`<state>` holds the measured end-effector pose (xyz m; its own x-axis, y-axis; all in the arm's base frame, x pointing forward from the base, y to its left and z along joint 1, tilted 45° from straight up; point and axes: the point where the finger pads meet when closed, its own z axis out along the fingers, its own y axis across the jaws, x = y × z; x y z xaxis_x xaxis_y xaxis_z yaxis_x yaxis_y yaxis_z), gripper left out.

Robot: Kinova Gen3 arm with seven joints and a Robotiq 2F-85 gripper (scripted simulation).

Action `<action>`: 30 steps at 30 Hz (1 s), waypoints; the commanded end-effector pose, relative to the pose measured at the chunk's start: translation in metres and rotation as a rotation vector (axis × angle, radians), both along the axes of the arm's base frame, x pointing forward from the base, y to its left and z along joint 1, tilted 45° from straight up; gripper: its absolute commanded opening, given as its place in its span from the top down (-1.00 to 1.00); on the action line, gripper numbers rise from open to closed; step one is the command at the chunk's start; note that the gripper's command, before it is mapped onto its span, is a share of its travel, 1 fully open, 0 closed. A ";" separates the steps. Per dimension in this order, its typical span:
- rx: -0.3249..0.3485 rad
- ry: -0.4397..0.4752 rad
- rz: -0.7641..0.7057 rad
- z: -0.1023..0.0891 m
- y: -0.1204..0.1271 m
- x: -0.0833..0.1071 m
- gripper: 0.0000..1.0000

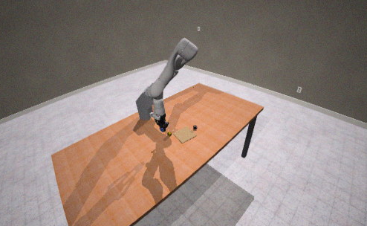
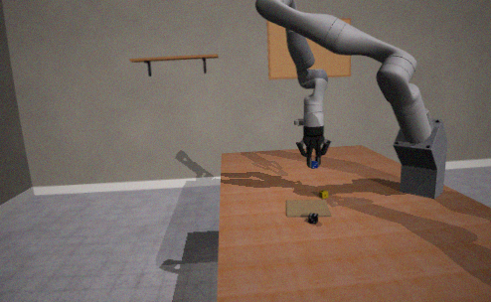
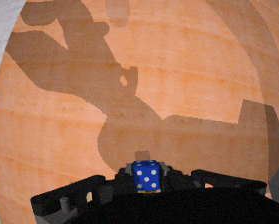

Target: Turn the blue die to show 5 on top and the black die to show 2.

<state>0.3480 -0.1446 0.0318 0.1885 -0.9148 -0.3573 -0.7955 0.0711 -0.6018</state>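
My gripper (image 2: 314,160) is shut on the blue die (image 2: 314,164) and holds it well above the table, back from the mat. In the wrist view the blue die (image 3: 146,176) sits between the fingers and its visible face shows five white pips. The die also shows in the top view (image 1: 162,128). The tan mat (image 2: 308,208) lies flat on the table. The yellow die (image 2: 324,194) sits on the table just off the mat's far edge. The black die (image 2: 313,218) lies at the mat's near edge, wholly off it.
The arm's grey base (image 2: 420,169) stands on the table to the right of the mat. The table's left edge (image 2: 220,224) runs close to the mat's left side. A shelf and a board hang on the back wall.
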 end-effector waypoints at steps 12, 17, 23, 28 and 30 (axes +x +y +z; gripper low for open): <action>0.029 0.026 -0.038 0.074 0.059 0.049 0.58; 0.047 0.035 -0.058 0.105 0.092 0.062 0.58; 0.059 0.039 -0.071 0.126 0.116 0.068 0.58; 0.061 0.039 -0.073 0.129 0.120 0.069 0.58; 0.061 0.039 -0.073 0.129 0.120 0.069 0.58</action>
<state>0.4167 -0.0261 0.1587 0.1109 -0.8988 -0.4242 -0.8096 0.1658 -0.5631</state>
